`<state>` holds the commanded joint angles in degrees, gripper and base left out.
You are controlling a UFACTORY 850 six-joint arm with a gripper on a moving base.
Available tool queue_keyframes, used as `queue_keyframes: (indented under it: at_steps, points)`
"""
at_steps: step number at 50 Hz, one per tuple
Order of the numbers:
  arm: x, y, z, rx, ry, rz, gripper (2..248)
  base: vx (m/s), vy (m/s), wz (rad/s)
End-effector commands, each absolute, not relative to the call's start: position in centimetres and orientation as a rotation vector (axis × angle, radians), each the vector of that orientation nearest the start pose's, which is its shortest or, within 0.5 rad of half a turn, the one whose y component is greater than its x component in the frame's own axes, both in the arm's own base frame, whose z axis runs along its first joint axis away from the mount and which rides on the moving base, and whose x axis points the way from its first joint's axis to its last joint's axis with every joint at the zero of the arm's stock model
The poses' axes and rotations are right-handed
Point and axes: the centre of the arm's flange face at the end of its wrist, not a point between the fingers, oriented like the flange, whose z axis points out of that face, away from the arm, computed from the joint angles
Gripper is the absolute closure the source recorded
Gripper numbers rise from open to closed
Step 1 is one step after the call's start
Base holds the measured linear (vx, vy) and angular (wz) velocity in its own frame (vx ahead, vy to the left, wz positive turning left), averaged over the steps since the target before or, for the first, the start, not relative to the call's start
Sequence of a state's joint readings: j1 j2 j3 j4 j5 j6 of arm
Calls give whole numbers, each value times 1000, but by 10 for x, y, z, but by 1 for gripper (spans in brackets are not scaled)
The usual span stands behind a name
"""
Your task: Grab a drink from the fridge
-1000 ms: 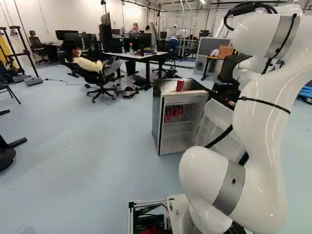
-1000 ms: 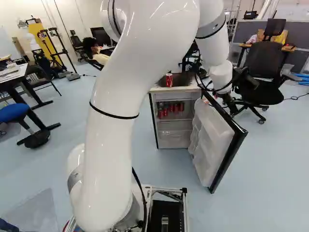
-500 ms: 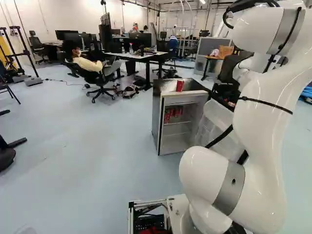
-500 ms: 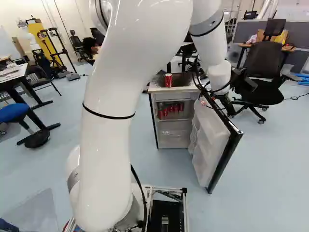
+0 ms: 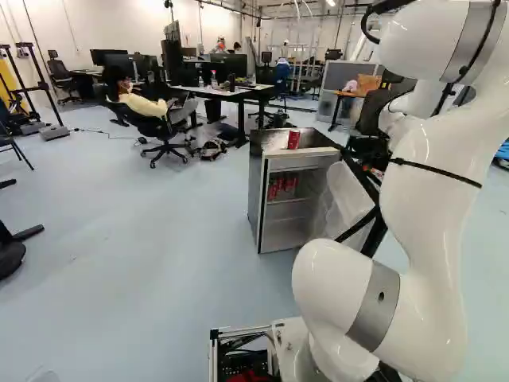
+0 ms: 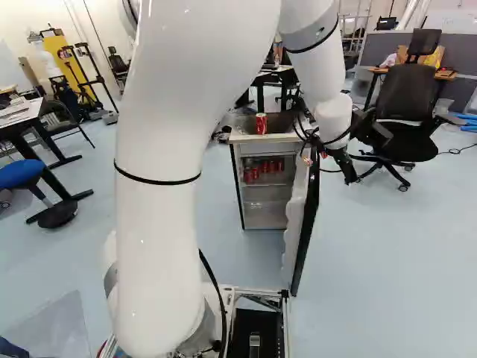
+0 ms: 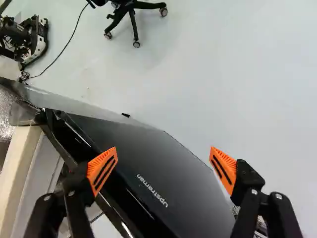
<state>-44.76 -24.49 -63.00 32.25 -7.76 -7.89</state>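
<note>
My gripper (image 6: 346, 165) is beside the outer side of the fridge door (image 6: 308, 216) in the right base view. In the wrist view the gripper (image 7: 162, 170) stands open, one finger over the door's edge and the black outer face of the door (image 7: 163, 173) spanning the view between the fingers; whether they touch it I cannot tell. The fridge (image 5: 256, 199) stands open, its door standing out toward the base. Several red cans (image 6: 252, 173) sit on its upper shelf. One red can (image 6: 261, 123) stands upright on the fridge top.
A black office chair (image 6: 406, 112) is right of the door in the right base view. Desks (image 5: 231, 91) and a seated person are farther back. A blue stool (image 6: 22, 173) and a table (image 6: 22, 115) stand at the left of the right base view.
The door's free edge has swung leftward in the right base view, narrowing its opening angle. My arm has shifted left with it. The base and the cans have not moved.
</note>
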Motion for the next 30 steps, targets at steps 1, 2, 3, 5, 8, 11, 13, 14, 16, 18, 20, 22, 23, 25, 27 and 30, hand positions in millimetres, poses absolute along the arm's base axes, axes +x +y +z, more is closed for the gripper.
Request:
queue_keyframes:
  at_steps: [1,2,3,5,8,11,13,14,16,18,20,22,23,25,27,30]
  points:
    - [424,-411,403,-2532,1697,-876,3,0,0,0]
    - [423,-410,403,-2532,1697,-873,3,0,0,0]
    - [423,-409,403,-2532,1696,-871,3,0,0,0]
    - [421,-407,403,-2533,1695,-867,3,0,0,0]
    - [419,-404,403,-2534,1693,-860,3,0,0,0]
    - [417,-401,403,-2535,1692,-856,3,0,0,0]
    - [415,-398,403,-2536,1691,-853,3,0,0,0]
    - [414,-397,404,-2536,1690,-852,3,0,0,0]
    - [413,-394,404,-2538,1688,-849,3,0,0,0]
    - [411,-391,404,-2539,1686,-846,3,0,0,0]
    - [410,-388,404,-2541,1684,-842,3,0,0,0]
    - [408,-385,404,-2542,1681,-839,3,0,0,0]
    - [408,-384,404,-2543,1679,-838,3,0,0,0]
    - [406,-380,404,-2546,1675,-834,3,0,0,0]
    - [405,-377,404,-2551,1669,-831,3,0,0,0]
    - [402,-371,405,-2566,1654,-825,3,0,0,0]
